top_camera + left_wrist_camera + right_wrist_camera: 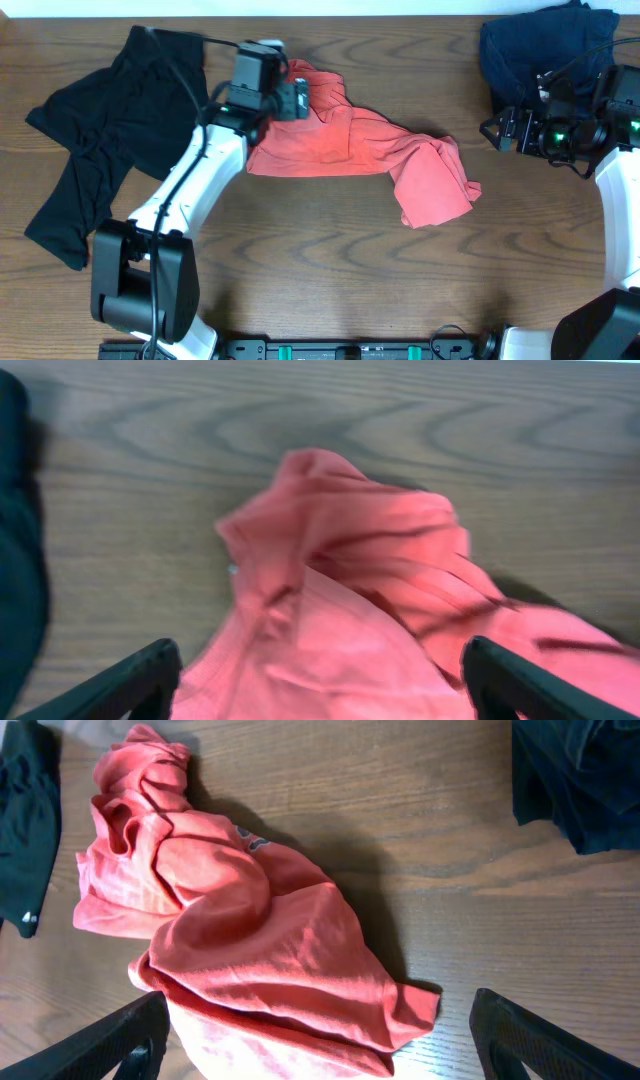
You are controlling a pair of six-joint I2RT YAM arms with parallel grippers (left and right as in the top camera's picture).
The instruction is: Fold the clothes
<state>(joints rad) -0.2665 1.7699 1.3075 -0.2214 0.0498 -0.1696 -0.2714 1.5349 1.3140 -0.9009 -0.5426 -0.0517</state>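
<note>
While both arms are reaching over the bench (320, 280), the shirt (360, 150) is lying crumpled near the middle, a little toward 12 o'clock. In the overhead view its long axis is running from about 10 o'clock to 4 o'clock. A narrow, bunched end is sitting at 10 o'clock, and a wider folded lobe is spreading out at 4 o'clock.

The left gripper (303, 100) is hanging over that 10 o'clock end and pointing toward 3 o'clock. Its jaws are standing wide apart. In the left wrist view the two dark fingers (130, 685) are showing at the lower corners, with red folds (350, 610) filling the gap between them. They are pinching nothing, and whether they are brushing the cloth is not clear.

The right gripper (495, 130) is hovering at 3 o'clock, well apart from the shirt and pointing toward 9 o'clock. Its jaws are also spread and holding nothing. From the right wrist camera the shirt (230, 940) is stretching from 11 o'clock down to 5 o'clock, and a scrap of lettering (250, 838) is peeking out of a fold.

A black garment (100, 150) is sprawling at 9 o'clock, its length running from 12 toward 7 o'clock and its edge lying just beside the shirt's bunched end. A navy garment (530, 50) is sitting heaped at 2 o'clock, just behind the right gripper.
</note>
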